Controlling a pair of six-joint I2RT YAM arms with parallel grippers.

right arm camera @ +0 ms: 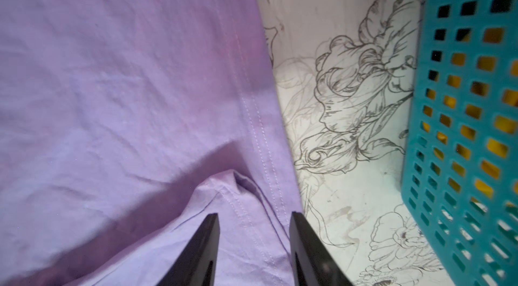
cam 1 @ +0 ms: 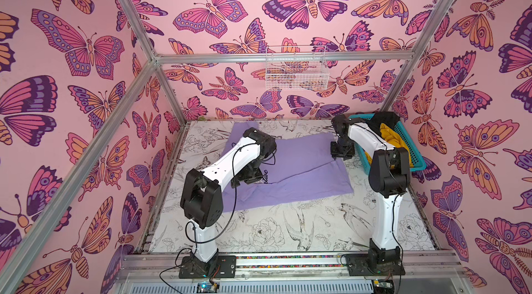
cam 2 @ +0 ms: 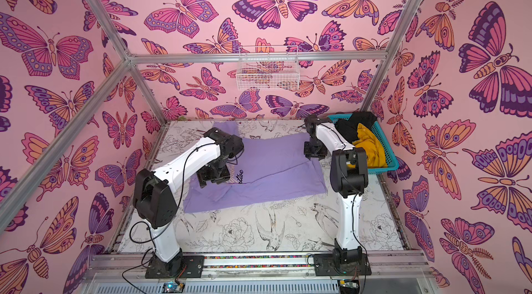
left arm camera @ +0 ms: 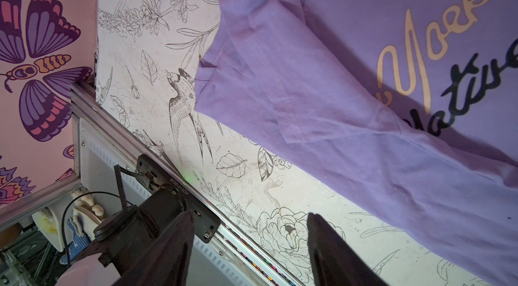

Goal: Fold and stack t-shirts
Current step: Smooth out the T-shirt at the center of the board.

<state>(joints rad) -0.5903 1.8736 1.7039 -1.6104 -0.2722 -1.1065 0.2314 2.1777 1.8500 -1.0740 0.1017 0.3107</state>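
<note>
**While two shirts sit in the basket, the purple one is mid-fold**

Since the lavender-purple soft cloth t-shirt [cam 1: 302, 163] lies spread on the flower-printed tabletop [cam 1: 273, 229] with one short sleeve turned in over its body, the step in hand looks like the early folds of the first shirt. No stack shows anywhere.

The left tool [left arm camera: 251, 216] hovers over bare tabletop just beside the shirt's near edge, fingers parted and nothing between them. The right tool [right arm camera: 254, 214] sits low over the stitched hem on the basket side. Its jaws stand apart, with a small ridge of cloth just ahead of the tips, so it looks released rather than pinching.

The next move, as I judge it, calls for each tool to close on an edge and catch every layer. Both would then lift and carry together, so the limp cloth neither sags nor drags its folded sleeve open.

Counted, there are three t-shirts:
- one purple, on the tabletop;
- one crumpled mustard-yellow shirt [cam 1: 391, 134] and one black shirt [cam 1: 384, 119], both heaped in the single teal plastic lattice basket [cam 1: 416, 157] at the far right.

There are two tools.
</note>
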